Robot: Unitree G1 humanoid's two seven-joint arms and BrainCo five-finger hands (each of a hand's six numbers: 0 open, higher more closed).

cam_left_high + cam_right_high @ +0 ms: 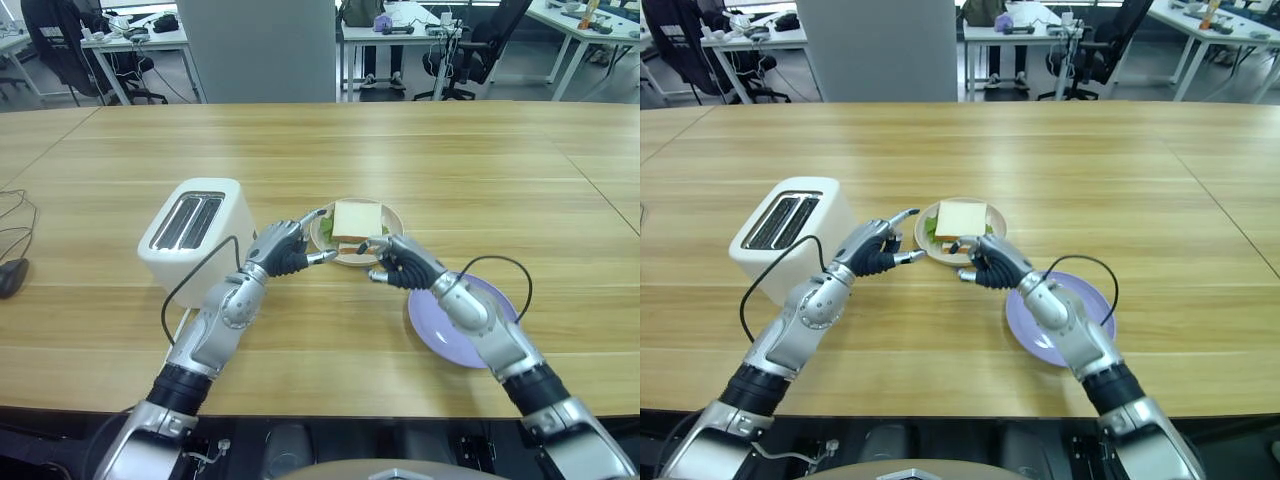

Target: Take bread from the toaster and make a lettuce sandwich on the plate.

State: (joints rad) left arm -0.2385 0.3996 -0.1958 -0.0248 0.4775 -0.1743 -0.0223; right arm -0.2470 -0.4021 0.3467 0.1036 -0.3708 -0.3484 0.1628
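Reads as the last step: sandwich (357,220) already stacked on tan plate (397,226), just ahead of both hands and between them. Top bread slice sitting square. Lettuce (326,228) poking out on the side facing the left hand. Thin reddish strip along the near edge, can't tell what.

Left hand (285,248): spread wide, holding nothing, fingertips just beside plate rim. Touching or not, can't tell.
Right hand (400,262): loosely bent at near rim, nothing visibly held. Contact with rim unclear.

Toaster (195,238) right beside the left hand, slots looking empty. Probably no more bread to fetch.

Next move, as a judgement: at most true up the top slice or steady the plate, then back both hands off toward the table's near edge without dragging the rim. Calls for a light touch; loose stack, easy to shear.

Around:
- purple plate (432,335) behind the right hand, under its forearm. Sits in the retreat path, risk of shoving it.
- arm's own black cable (166,300) looping just beside the left forearm. Snag risk on pull-back.
- dark mouse-like thing (10,277) with wires far out left of the left hand. No concern.
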